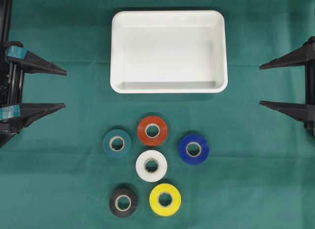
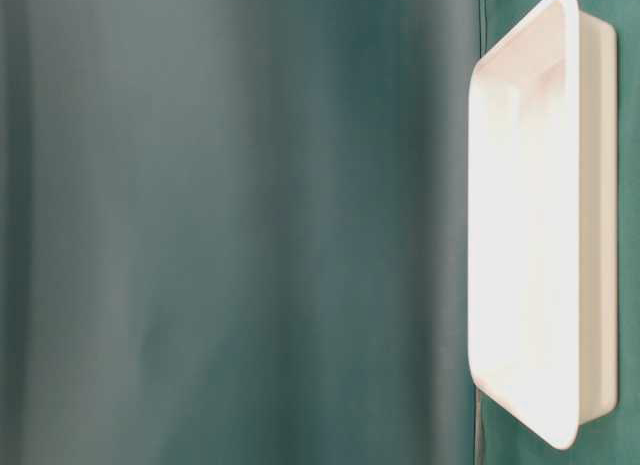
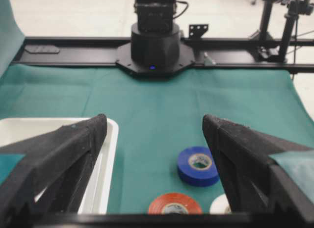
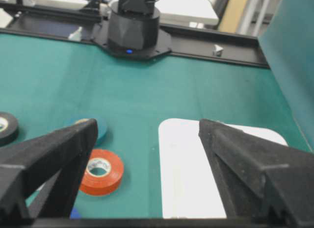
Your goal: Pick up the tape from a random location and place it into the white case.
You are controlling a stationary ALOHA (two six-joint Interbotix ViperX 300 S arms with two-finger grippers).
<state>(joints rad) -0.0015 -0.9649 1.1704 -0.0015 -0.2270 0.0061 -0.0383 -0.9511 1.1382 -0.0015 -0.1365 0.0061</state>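
Several tape rolls lie flat on the green cloth in front of the white case (image 1: 169,89): red (image 1: 152,130), teal (image 1: 117,143), blue (image 1: 193,148), white (image 1: 151,165), black (image 1: 123,202) and yellow (image 1: 165,199). The case holds nothing. My left gripper (image 1: 65,88) stands open at the left edge, well away from the rolls. In its wrist view the left gripper (image 3: 154,119) frames the blue roll (image 3: 197,165) and red roll (image 3: 174,204). My right gripper (image 1: 260,85) stands open at the right edge. Its wrist view shows the right gripper (image 4: 148,123) pointing toward the red roll (image 4: 100,171) and the case (image 4: 181,169).
The table-level view shows only the case (image 2: 596,235) against blurred green cloth. The opposite arm's black base (image 3: 154,46) sits at the far end of the table in the left wrist view. A black rail (image 1: 6,22) runs along the far edge.
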